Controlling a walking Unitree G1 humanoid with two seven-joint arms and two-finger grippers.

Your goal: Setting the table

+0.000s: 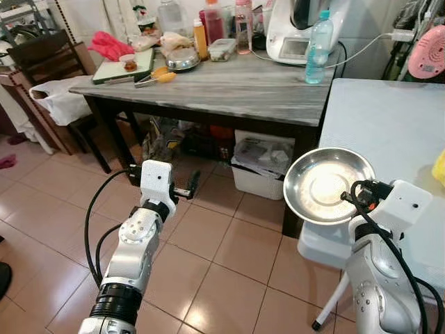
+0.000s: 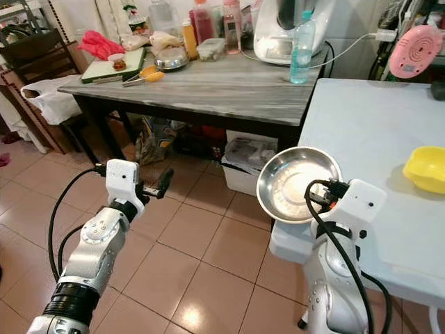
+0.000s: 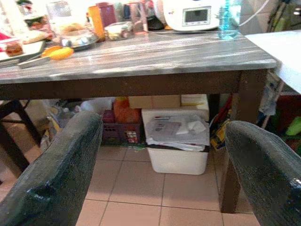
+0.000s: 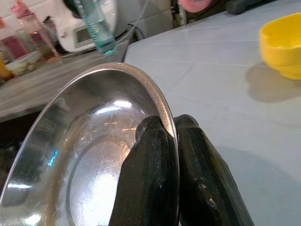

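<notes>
Right gripper [image 4: 171, 141] nearest camera, fingers pinched tight on rim of steel bowl [image 2: 295, 182]; bowl tilted on edge, in air just off near corner of white table [image 2: 368, 132]. Tabletop lies to robot's right of bowl; yellow bowl [image 2: 425, 169] farther in. Left gripper [image 2: 161, 185] wide open, empty, over floor.

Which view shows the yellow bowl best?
Right eye view: the yellow bowl, partly cut off by the right edge, sits upright on the white table. The right wrist view catches most of it; the left eye view only an edge.
</notes>
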